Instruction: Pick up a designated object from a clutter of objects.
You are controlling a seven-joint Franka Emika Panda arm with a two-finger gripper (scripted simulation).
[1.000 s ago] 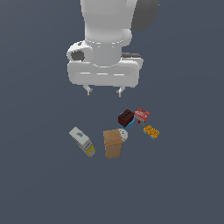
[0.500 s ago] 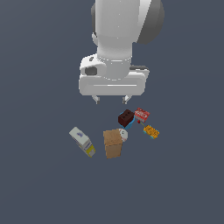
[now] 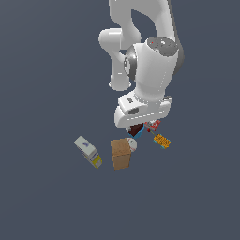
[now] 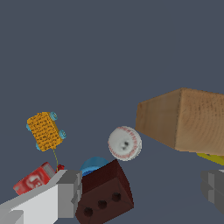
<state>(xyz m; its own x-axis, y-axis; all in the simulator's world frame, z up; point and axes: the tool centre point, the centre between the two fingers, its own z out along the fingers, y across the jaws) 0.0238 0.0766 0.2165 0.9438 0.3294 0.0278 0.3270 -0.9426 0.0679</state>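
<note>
The designated orange packet [image 3: 162, 140] is small and flat, with dark speckles and cyan edges, and lies at the exterior view's right edge of the clutter. It also shows in the wrist view [image 4: 44, 130]. My gripper [image 3: 140, 128] hangs low over the clutter, open and empty. The dark maroon cube [image 4: 105, 193] lies between its fingers, close to one finger [image 4: 59, 197]; the other finger [image 4: 213, 186] is far apart from it. The red box [image 4: 34, 179] lies between the packet and the cube. The packet is beside the gripper, not between the fingers.
A tan cardboard box [image 3: 120, 153] and a small white ball [image 3: 133, 144] lie just beside the cube. A white-and-yellow carton [image 3: 88, 151] lies apart at the exterior view's left. A blue round thing [image 4: 92, 166] peeks out behind the cube. The floor is plain dark grey.
The arm has come down and moved toward the exterior view's right. The hand now sits just above the clutter and hides only the upper part of the maroon cube. The objects have not moved.
</note>
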